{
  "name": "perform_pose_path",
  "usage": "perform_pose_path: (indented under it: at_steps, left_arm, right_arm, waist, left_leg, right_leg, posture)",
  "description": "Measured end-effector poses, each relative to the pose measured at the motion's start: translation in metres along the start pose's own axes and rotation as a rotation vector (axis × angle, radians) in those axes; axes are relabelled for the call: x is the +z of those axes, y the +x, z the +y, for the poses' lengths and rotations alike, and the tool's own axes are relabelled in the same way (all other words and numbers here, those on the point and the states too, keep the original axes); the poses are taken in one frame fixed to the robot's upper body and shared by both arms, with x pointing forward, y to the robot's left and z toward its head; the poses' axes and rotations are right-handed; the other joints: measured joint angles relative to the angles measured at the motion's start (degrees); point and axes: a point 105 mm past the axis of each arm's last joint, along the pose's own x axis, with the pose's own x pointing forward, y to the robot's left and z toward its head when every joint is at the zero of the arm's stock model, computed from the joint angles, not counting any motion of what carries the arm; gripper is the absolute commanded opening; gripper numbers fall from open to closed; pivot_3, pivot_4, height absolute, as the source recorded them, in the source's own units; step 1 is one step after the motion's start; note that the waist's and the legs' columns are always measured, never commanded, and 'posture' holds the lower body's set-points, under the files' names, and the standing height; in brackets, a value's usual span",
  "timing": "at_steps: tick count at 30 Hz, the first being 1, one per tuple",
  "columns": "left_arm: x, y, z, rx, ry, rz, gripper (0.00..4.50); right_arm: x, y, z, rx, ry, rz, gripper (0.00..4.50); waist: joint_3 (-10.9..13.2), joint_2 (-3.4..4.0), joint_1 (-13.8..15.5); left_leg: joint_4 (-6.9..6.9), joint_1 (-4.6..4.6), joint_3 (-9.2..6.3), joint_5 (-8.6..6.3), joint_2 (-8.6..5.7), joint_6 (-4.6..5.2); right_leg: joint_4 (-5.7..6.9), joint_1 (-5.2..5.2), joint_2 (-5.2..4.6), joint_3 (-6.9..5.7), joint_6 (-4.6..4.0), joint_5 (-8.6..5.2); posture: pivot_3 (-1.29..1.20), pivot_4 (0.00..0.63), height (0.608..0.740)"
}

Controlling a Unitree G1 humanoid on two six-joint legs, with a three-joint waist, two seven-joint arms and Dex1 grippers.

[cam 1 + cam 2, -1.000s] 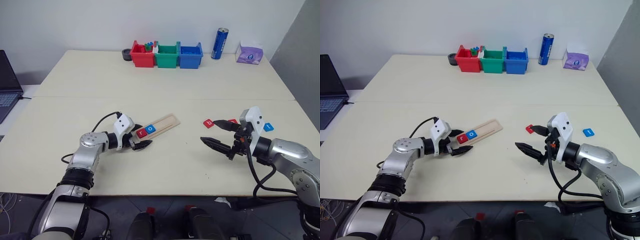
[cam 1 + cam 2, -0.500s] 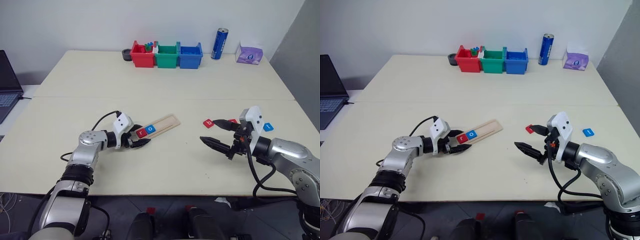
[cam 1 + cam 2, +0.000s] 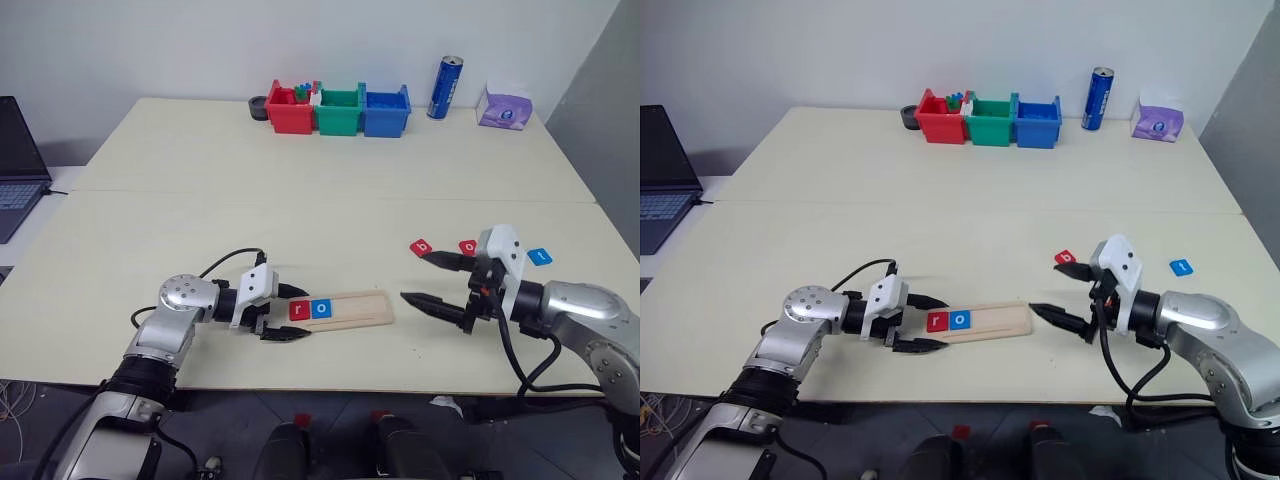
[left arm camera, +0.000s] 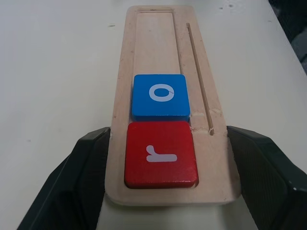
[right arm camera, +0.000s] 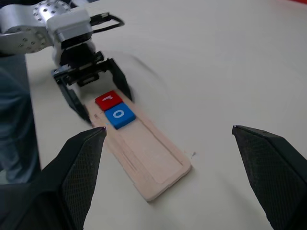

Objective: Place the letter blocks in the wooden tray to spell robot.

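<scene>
L gripper [image 3: 283, 314] clamps wooden tray [image 3: 360, 307] end; tiles read "r" [image 4: 160, 154], "o" [image 4: 159, 95]. R gripper [image 3: 437, 281] fingers spread, empty.

Left pincer [image 3: 288, 313] clamped, right pincer [image 3: 432, 281] spread wide, facing inward.

Cream table [image 3: 300, 160] with tray, loose tiles and back-edge clutter

The wooden tray [image 3: 350, 309] lies near the front edge; three loose letter blocks [image 3: 421, 246] lie to its right; red, green and blue bins [image 3: 340, 109], a blue can [image 3: 444, 87] and a purple tissue pack [image 3: 503, 104] line the back.
</scene>
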Motion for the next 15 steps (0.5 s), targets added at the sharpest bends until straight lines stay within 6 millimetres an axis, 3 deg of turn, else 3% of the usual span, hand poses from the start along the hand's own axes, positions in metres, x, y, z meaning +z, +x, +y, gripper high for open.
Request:
perform_pose_path:
  at_steps: [5, 15]
  left_arm:
    - [0.001, -0.003, 0.009, 0.005, 0.033, 0.015, 3.39]
    - [-0.006, -0.001, 0.006, -0.01, 0.033, 0.023, 3.39]
  right_arm:
    - [-0.007, -0.005, 0.008, 0.064, -0.049, 0.03, 4.5]
    - [-0.006, -0.003, 0.012, 0.091, -0.074, 0.024, 4.5]
  waist:
    - [0.0, 0.0, -0.04]
    - [0.0, -0.01, -0.14]
  left_leg:
    - [0.02, 0.01, 0.03, 0.0, -0.01, 0.0]
    - [0.02, 0.01, 0.02, 0.0, 0.0, 0.0]
  right_leg:
    - [-0.01, 0.0, 0.01, -0.03, 0.01, 0.0]
    - [0.0, 0.0, 0.01, -0.02, 0.0, 0.0]
  posture:
    - [0.0, 0.15, 0.74]
    - [0.0, 0.15, 0.74]
